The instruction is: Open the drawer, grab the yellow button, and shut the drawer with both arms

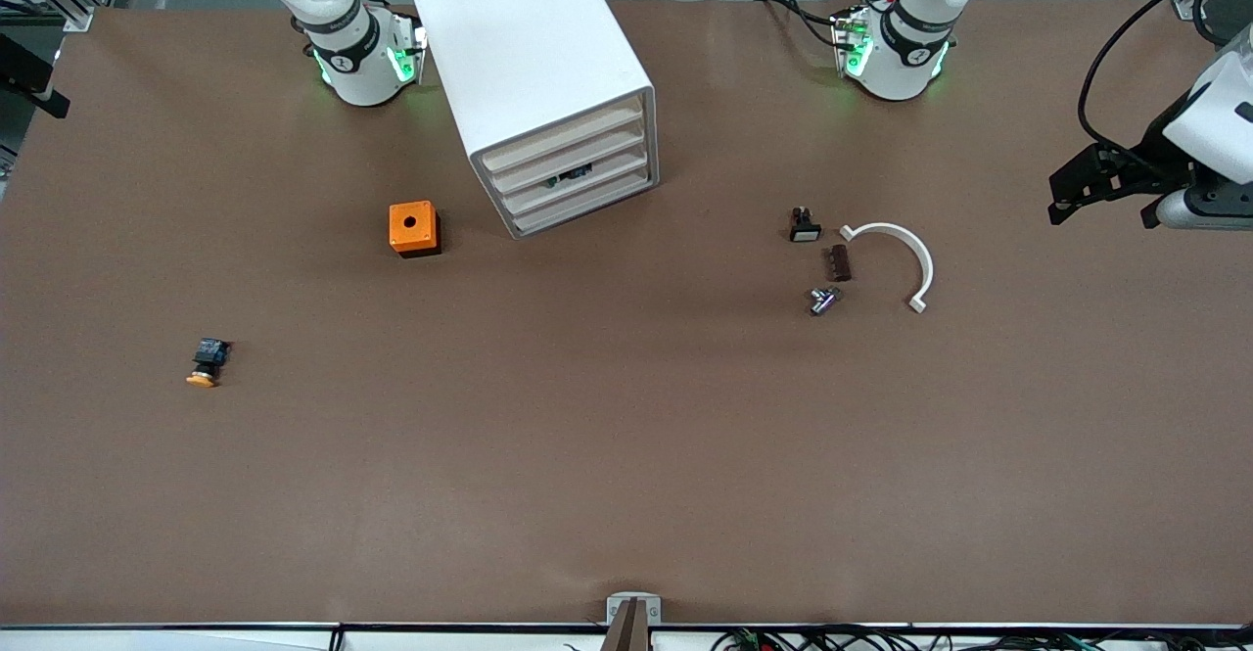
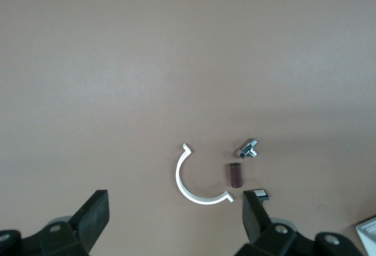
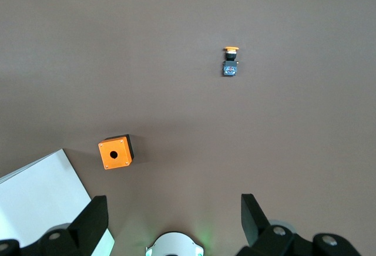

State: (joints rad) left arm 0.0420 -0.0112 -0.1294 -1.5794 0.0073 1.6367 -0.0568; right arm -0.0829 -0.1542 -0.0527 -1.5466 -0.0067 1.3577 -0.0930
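The white cabinet (image 1: 533,54) stands between the arm bases. Its top drawer (image 1: 563,138) is shut, flush with the fronts below. The button (image 1: 204,362), with an orange cap and a black body, lies on the bare table toward the right arm's end. It also shows in the right wrist view (image 3: 231,62). My left gripper (image 1: 1057,199) is open and empty, up over the left arm's end of the table; its fingers stand wide apart in the left wrist view (image 2: 176,209). My right gripper (image 3: 173,212) is open and empty above its own base; it is out of the front view.
An orange cube with a round hole (image 1: 413,228) sits beside the cabinet, toward the right arm's end. A small black part with a white face (image 1: 805,227), a brown part (image 1: 839,262), a metal part (image 1: 824,300) and a curved white clip (image 1: 896,259) lie toward the left arm's end.
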